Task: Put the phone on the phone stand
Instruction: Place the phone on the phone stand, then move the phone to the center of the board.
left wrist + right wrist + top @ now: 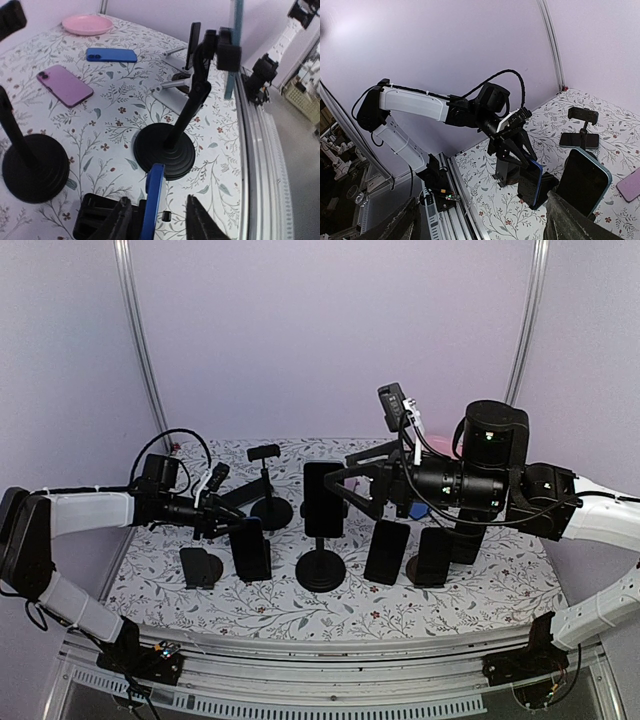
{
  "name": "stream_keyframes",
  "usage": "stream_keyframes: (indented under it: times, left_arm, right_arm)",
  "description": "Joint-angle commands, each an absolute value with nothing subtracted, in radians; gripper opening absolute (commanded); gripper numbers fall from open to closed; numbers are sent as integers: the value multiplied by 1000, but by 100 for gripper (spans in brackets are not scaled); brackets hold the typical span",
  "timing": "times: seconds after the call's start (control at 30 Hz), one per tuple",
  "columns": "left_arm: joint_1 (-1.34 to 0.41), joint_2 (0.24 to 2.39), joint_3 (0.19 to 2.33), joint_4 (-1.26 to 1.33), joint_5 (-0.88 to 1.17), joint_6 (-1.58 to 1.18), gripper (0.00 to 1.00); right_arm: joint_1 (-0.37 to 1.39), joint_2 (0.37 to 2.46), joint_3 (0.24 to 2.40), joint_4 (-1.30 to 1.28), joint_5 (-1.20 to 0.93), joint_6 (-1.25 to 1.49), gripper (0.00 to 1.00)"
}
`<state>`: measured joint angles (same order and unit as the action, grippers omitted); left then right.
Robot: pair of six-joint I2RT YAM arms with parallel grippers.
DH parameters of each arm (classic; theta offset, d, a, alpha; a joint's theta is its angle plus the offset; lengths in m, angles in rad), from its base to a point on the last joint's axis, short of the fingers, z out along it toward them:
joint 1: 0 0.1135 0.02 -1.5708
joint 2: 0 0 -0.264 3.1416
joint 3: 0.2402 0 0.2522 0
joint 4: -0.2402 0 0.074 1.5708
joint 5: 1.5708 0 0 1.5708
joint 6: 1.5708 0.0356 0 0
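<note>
One blue-edged phone [153, 192] stands upright in a low black stand [92, 222] at the near left of the worktop [115, 100]. It sits between the parted fingers of the left gripper [159, 215], which look clear of it. The phone is likely light, stiff and slick, with breakable glass, so its flat faces at mid-height seem the safest hold. Left to right, the top view shows four upright phones and two round-based stands. The right gripper [482, 222] hangs wide open and empty.
</note>
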<state>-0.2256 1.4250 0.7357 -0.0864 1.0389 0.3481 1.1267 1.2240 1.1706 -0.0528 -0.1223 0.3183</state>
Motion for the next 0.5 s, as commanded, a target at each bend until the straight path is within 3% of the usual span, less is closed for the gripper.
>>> stream_keyframes:
  times: [0.0,0.03,0.07,0.1,0.47]
  left_arm:
    - [-217,1392,739,-65,1032,335,48]
    - [-218,1387,741,-63,1031,330,56]
    - [-218,1382,743,-64,1031,326,89]
    - [-221,1376,746,-63,1030,323,96]
    - [-242,1350,837,-115,949,217,97]
  right_arm:
    - [1129,1216,1187,-62,-117,327,87]
    - [1130,1216,1188,-64,-112,329,87]
    - [1130,1218,1189,-66,-107,330,87]
    - [1129,1218,1190,-67,-104,332,87]
    - [1130,1206,1194,-80,-24,359,99]
